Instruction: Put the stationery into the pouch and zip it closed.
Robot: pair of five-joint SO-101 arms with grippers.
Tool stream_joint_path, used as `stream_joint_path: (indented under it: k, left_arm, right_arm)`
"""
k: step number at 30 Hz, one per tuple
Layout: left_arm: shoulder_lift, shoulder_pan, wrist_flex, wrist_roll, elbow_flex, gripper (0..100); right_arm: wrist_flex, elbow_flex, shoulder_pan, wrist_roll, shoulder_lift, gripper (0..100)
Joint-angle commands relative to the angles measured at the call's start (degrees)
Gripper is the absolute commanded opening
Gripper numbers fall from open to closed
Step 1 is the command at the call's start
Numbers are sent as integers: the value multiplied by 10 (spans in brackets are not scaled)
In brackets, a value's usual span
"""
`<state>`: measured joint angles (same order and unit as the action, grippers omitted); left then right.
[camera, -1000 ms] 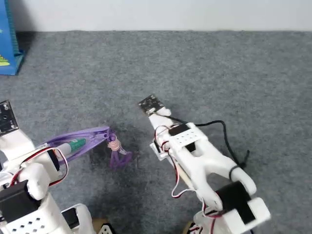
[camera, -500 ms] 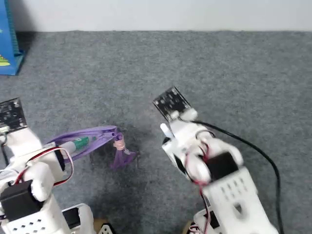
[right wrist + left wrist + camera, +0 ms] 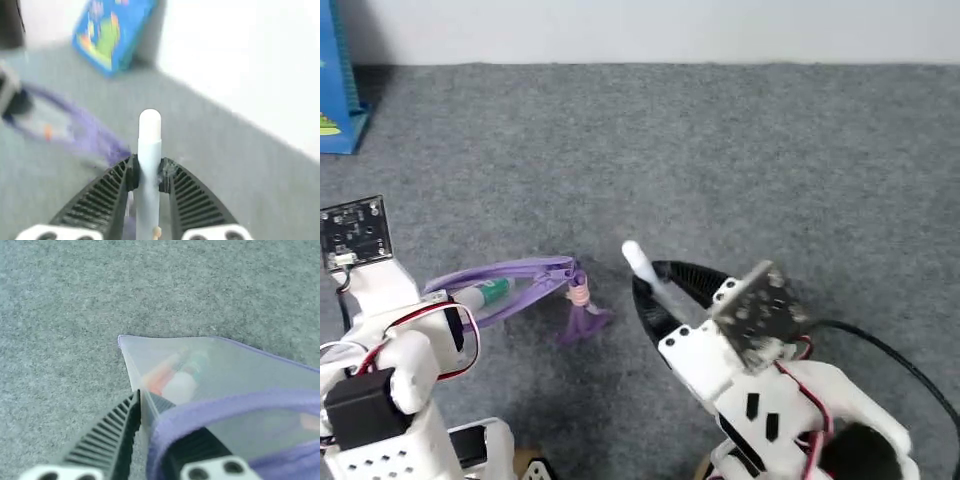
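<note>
A clear pouch with purple trim (image 3: 505,283) is held off the grey carpet at the left, mouth gaping towards the middle, a purple tassel (image 3: 581,316) hanging from its zip end. A green-capped marker (image 3: 485,294) lies inside; the left wrist view shows orange and green pens (image 3: 175,372) in it. My left gripper (image 3: 145,412) is shut on the pouch's edge (image 3: 131,360). My right gripper (image 3: 665,287) is shut on a white pen (image 3: 637,258), which points to the back left, past the pouch, from a short way right of the tassel. In the right wrist view the pen (image 3: 149,127) stands up between the fingers (image 3: 117,187), with the pouch (image 3: 60,117) beyond.
A blue box (image 3: 338,95) leans at the far left against the white wall; the right wrist view has this box (image 3: 112,30) behind the pouch. Grey carpet (image 3: 770,160) stretches open across the back and right. A black cable (image 3: 890,350) trails by the right arm.
My right arm has lifted and turned its wrist, so the white pen now points to the back left, past the pouch. The left arm has shifted the pouch slightly right.
</note>
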<state>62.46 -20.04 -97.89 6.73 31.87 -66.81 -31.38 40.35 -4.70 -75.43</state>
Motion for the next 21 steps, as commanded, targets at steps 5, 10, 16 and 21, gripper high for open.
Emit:
stream_joint_path:
  k: [5, 10, 16, 21]
  left_arm:
    - [-6, 6, 0, -4, -17, 11]
    - [-6, 6, 0, -4, -17, 11]
    - [-5, 6, -1, -4, -16, 11]
    - [-5, 6, -1, -4, -16, 11]
  right_arm:
    - [205, 44, 10, 76, 1, 7]
    - [327, 9, 57, 109, 1, 7]
    - [531, -105, 95, 108, 1, 7]
    - [669, -194, 96, 109, 1, 7]
